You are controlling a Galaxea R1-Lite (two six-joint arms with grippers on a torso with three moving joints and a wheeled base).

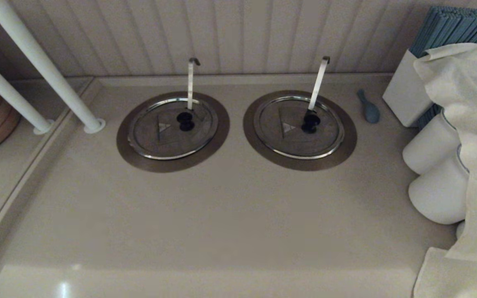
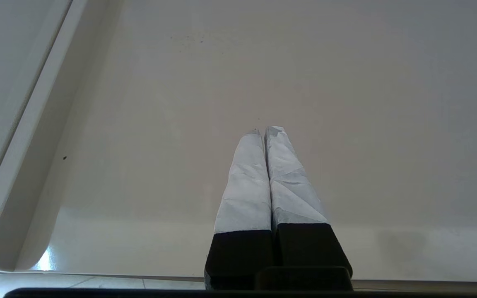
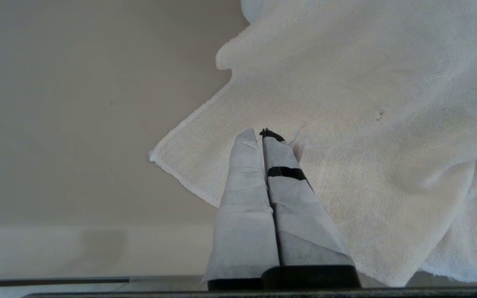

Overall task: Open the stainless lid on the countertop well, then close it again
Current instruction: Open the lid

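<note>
Both grippers hang over the near part of the surface (image 1: pixel 230 231): the left gripper (image 2: pixel 266 131) has its fingers pressed together over bare surface beside a raised side edge, and the right gripper (image 3: pixel 259 133), likewise pressed together and empty, hovers above a white cloth (image 3: pixel 346 124). Two wells sit side by side toward the back wall, with a broad open stretch in front. The stainless lid (image 1: pixel 162 138) lies flat on the countertop well (image 1: pixel 126 145) at left, its thin hooked ladle handle (image 1: pixel 190 82) upright. The twin lid (image 1: pixel 288 138) lies at right. Each lid carries one black knob and one small triangle mark. Two white posts (image 1: pixel 44 66) stand at far left.
</note>
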